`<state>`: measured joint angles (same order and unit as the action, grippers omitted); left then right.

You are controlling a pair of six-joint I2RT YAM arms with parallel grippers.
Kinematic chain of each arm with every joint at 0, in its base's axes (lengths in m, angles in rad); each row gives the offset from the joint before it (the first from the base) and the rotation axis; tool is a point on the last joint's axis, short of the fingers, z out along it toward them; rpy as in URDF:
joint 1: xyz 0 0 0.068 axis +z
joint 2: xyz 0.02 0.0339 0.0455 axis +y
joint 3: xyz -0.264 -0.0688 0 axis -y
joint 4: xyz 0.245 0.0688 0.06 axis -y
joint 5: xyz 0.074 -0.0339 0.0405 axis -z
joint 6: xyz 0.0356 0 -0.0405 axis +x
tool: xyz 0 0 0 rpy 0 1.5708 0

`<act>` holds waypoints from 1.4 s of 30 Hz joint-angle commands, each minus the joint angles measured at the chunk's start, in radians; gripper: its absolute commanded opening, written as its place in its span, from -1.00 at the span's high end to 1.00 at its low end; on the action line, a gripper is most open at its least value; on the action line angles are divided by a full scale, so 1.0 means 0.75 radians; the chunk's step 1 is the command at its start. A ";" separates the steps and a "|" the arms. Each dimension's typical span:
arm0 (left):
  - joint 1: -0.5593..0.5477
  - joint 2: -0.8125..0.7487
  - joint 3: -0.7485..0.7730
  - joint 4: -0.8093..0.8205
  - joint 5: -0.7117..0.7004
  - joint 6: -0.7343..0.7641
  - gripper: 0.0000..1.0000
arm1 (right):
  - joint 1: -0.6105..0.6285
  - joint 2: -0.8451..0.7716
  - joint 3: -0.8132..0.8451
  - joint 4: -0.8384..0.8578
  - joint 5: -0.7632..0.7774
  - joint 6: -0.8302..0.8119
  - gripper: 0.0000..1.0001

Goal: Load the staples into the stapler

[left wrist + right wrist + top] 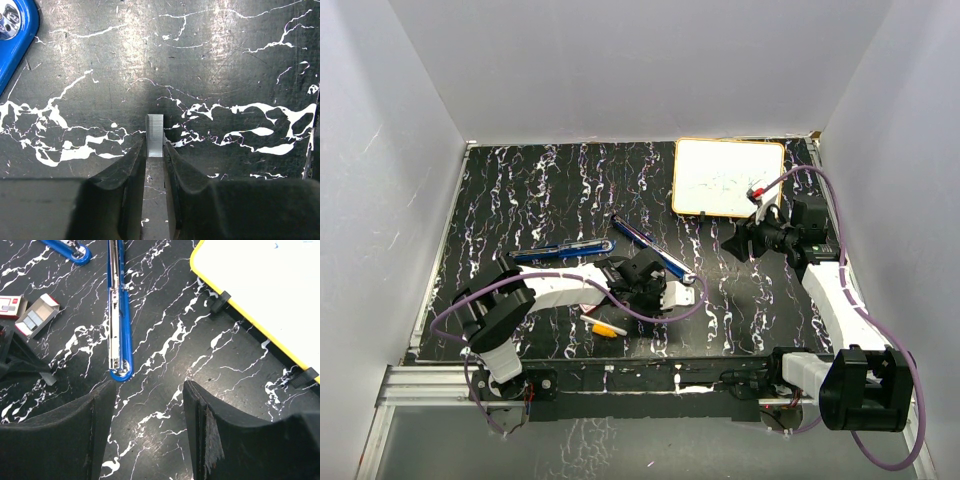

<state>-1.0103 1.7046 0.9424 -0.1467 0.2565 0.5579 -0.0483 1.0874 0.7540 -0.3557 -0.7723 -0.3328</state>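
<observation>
Top view: the open stapler [645, 240] lies mid-table [520, 190], with the whiteboard [728, 178] at its 1 o'clock.
Left wrist: the jaws of your left gripper [155, 143] pinch the staples [155, 127] at their tips.
Right wrist: the jaws of your right gripper [150, 387] stand wide, holding nothing. The stapler is at 11 o'clock and the box [36, 316] at 10.

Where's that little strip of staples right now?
In the left wrist view, centre: the staple strip is pinched in the left gripper, with the blue stapler at the upper left.
</observation>
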 commanded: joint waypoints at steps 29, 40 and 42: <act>0.575 -0.282 0.508 -0.185 0.562 -0.562 0.87 | 0.265 0.197 0.344 0.384 -0.362 0.360 -0.48; 0.712 -0.286 0.586 0.028 0.843 -0.961 0.87 | 0.429 0.420 0.467 0.914 -0.461 0.927 -0.43; 0.731 -0.280 0.588 0.078 0.890 -1.022 0.87 | 0.434 0.436 0.456 1.006 -0.458 1.024 -0.41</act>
<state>-0.4950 1.5261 1.3560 -0.1791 0.7910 -0.0692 0.2676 1.4021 1.0504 0.1509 -1.0817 0.2256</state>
